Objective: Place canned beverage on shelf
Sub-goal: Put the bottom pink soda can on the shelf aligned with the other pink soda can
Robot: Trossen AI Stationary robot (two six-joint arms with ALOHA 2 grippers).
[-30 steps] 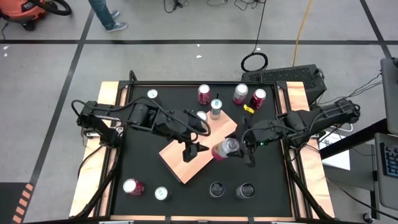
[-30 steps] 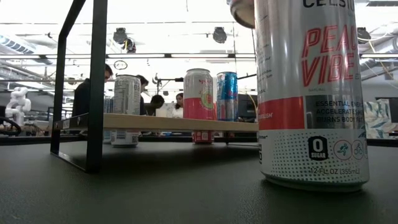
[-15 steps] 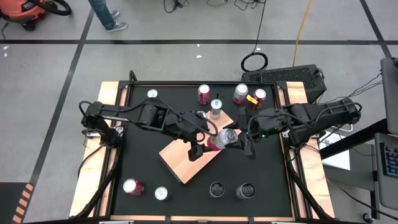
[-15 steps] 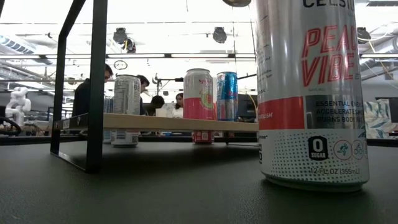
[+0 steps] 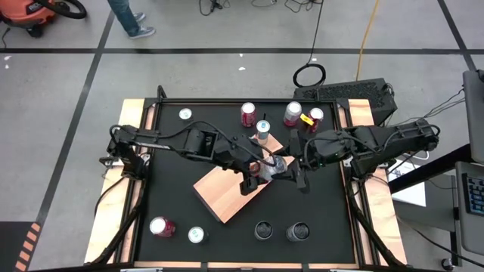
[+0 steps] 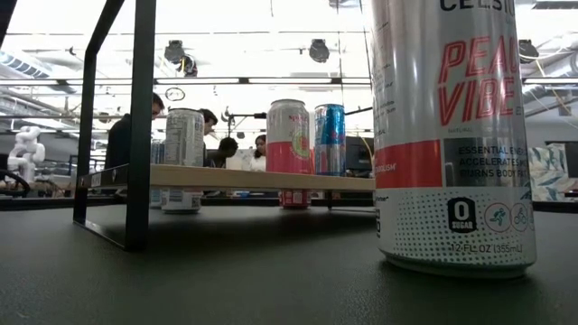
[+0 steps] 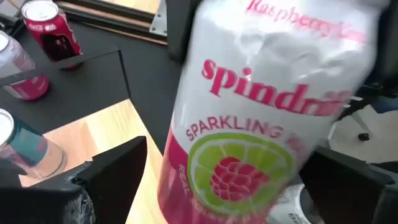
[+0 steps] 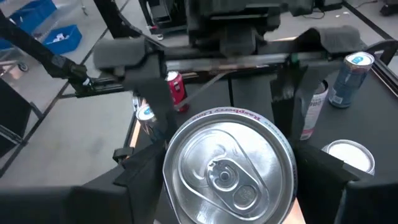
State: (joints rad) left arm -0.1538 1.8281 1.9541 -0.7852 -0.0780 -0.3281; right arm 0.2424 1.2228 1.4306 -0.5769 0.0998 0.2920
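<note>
Black tabletop (image 5: 174, 204) below me: my right claw (image 5: 286, 172) is clamped on the raspberry can (image 5: 272, 168) over the shelf (image 5: 227, 193), near its far right edge. My left claw (image 5: 255, 172) stands spread apart around that can.

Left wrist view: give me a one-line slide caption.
Open left claw flanks a tilted Spindrift raspberry-lime can above the wooden shelf.

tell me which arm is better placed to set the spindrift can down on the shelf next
Right. The right gripper is shut on the Spindrift can, over the shelf edge. The left gripper is open around it, gripping nothing.
</note>
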